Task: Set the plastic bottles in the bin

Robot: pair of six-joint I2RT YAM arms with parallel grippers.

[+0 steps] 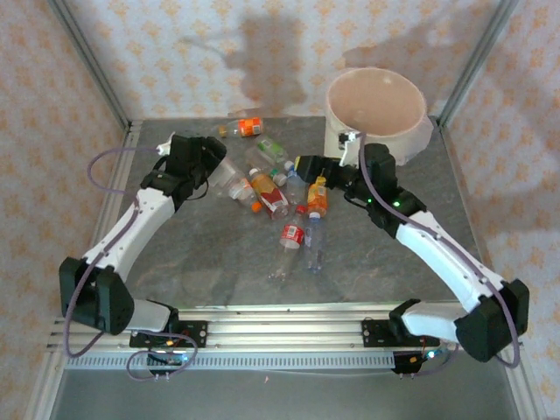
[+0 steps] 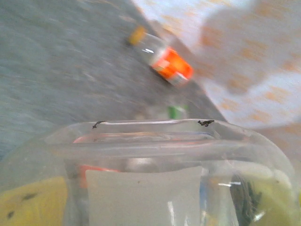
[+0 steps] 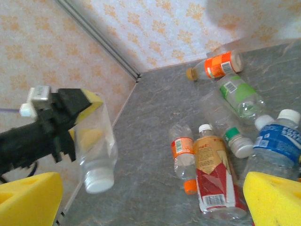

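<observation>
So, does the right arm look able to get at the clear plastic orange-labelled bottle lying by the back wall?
Probably yes: the right gripper is open and empty, and the orange-labelled bottle lies clear of the other bottles, with nothing on it.

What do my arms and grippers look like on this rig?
The left arm and right arm both have white links, black joints and a thin purplish cable looping alongside. The right one shows small green lights. The left gripper and right gripper are black with yellow pads.
</observation>
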